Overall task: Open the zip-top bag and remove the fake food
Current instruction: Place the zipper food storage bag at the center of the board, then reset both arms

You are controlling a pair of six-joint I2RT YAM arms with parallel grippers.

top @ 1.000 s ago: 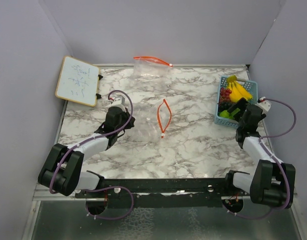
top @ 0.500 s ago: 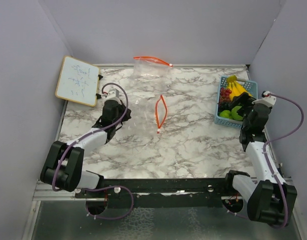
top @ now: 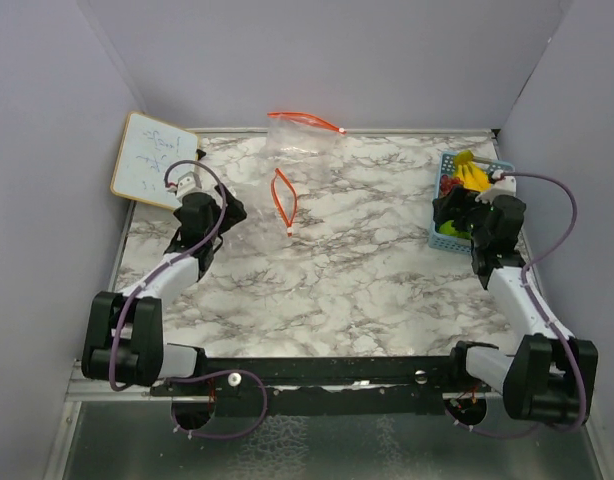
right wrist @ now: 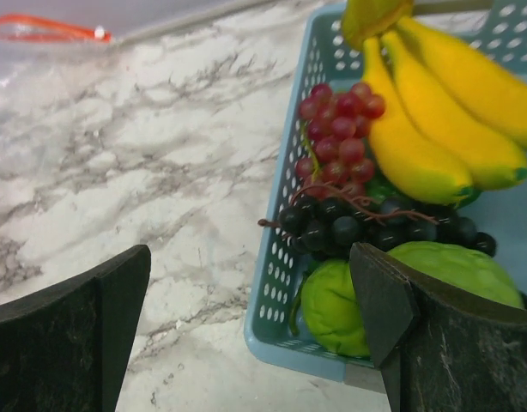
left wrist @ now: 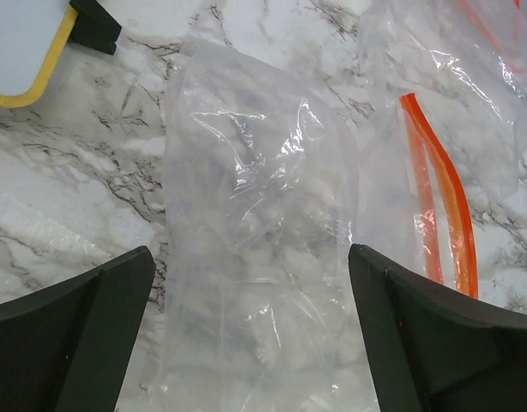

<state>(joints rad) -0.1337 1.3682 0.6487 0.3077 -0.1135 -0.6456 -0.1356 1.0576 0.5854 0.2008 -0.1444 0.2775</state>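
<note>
Lying in a light-blue slotted plastic basket [right wrist: 285, 283] at the far right of the marble-patterned table [top: 367, 280], the plastic toy food comprised a yellow banana bunch [right wrist: 444, 112], red grape cluster [right wrist: 336, 129], dark grape cluster [right wrist: 349, 225] and round lime-green fruit [right wrist: 332, 305]. The right gripper [right wrist: 249, 251] hovered over the basket's edge, jaws spread wide. The left gripper [left wrist: 249, 251], likewise spread, straddled a flat clear zip-top bag [left wrist: 255, 215] with an orange zip strip [left wrist: 444, 206]. A second clear bag [top: 305, 135] lay behind.

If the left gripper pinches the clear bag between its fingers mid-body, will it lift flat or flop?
Likely floppy: the zip-top bag is thin, crinkled film lying wrinkled on the marble. It looks empty, so it is probably very light and apt to slide. The orange zipper strip seems the stiffest part, likely a firmer grip.
</note>
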